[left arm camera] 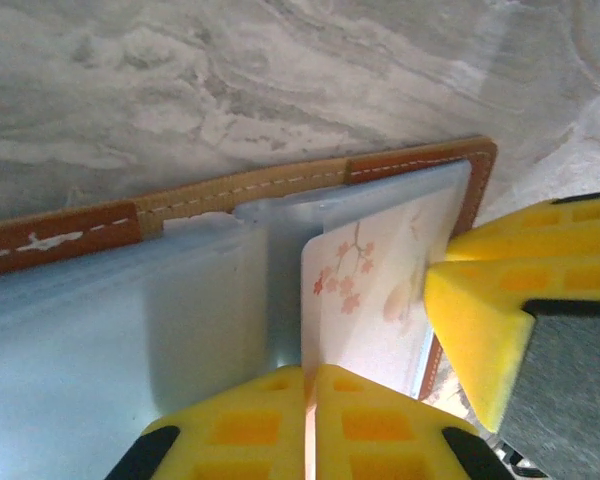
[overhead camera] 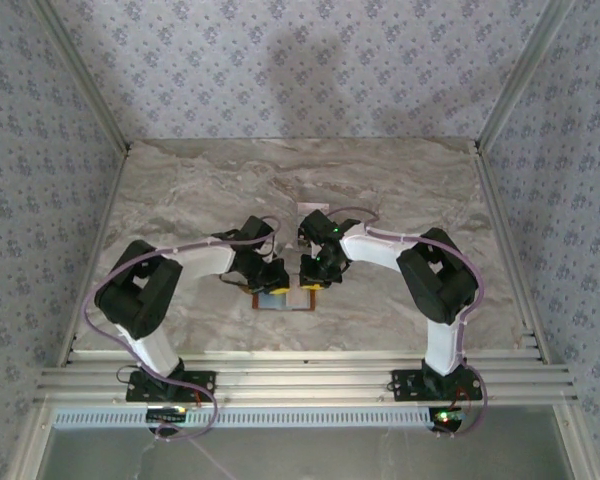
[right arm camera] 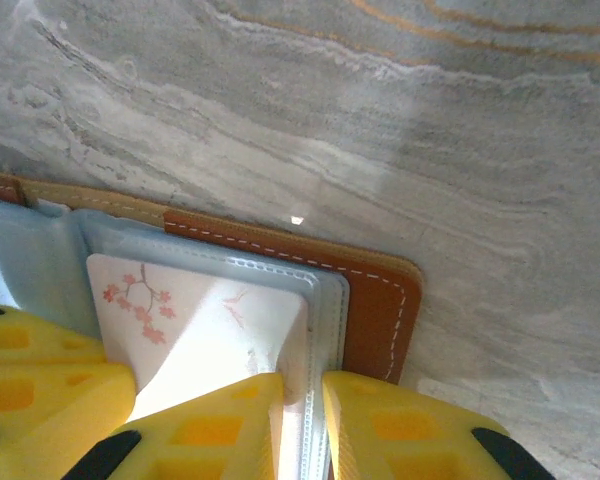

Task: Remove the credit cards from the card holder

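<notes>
Left gripper [left arm camera: 310,378] is pinched shut on the near edge of a credit card [left arm camera: 365,290]. The card runs straight ahead of its fingertips. The grip is on the exposed edge, likely so the card can slide out. How deep the card sits in its pocket, can't tell.

Right gripper [right arm camera: 302,388] is narrow, part open over the card holder [right arm camera: 375,290] at the sleeve edge just right of the card. That reads as a hold-down so the holder doesn't drag along. The grippers are just beside each other.

The holder lies open and flat on the counter [right arm camera: 430,120], directly below both grippers.

Card: whitish with a pink tint, pink blossom-branch print, thin, looks stiff.

Holder: brown leather, pale stitching, tan spine strip, grey-blue translucent pockets [left arm camera: 100,330].

Other cards: can't tell.
</notes>
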`<state>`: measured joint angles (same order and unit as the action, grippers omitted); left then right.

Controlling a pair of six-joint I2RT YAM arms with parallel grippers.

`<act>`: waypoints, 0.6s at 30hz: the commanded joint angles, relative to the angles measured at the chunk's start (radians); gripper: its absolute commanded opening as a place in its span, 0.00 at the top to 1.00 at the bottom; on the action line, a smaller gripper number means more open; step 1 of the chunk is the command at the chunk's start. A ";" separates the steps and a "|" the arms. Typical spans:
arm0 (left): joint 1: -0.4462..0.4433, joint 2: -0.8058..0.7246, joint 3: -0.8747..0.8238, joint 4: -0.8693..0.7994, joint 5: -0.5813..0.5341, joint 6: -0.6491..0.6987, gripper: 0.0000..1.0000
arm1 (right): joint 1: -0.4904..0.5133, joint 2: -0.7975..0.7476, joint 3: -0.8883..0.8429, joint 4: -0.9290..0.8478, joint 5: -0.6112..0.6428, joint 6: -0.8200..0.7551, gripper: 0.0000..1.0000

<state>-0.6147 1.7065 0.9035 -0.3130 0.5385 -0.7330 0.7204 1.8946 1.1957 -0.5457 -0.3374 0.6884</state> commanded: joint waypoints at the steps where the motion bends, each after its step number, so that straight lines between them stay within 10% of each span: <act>1: -0.001 -0.043 -0.010 0.091 0.061 0.013 0.93 | 0.015 0.046 -0.028 0.009 -0.020 0.014 0.78; 18: 0.000 -0.014 -0.056 0.216 0.110 -0.032 0.88 | 0.020 0.040 -0.039 0.018 -0.025 0.020 0.78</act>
<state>-0.6075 1.6878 0.8474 -0.2150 0.5758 -0.7517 0.7204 1.8942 1.1938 -0.5426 -0.3393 0.6922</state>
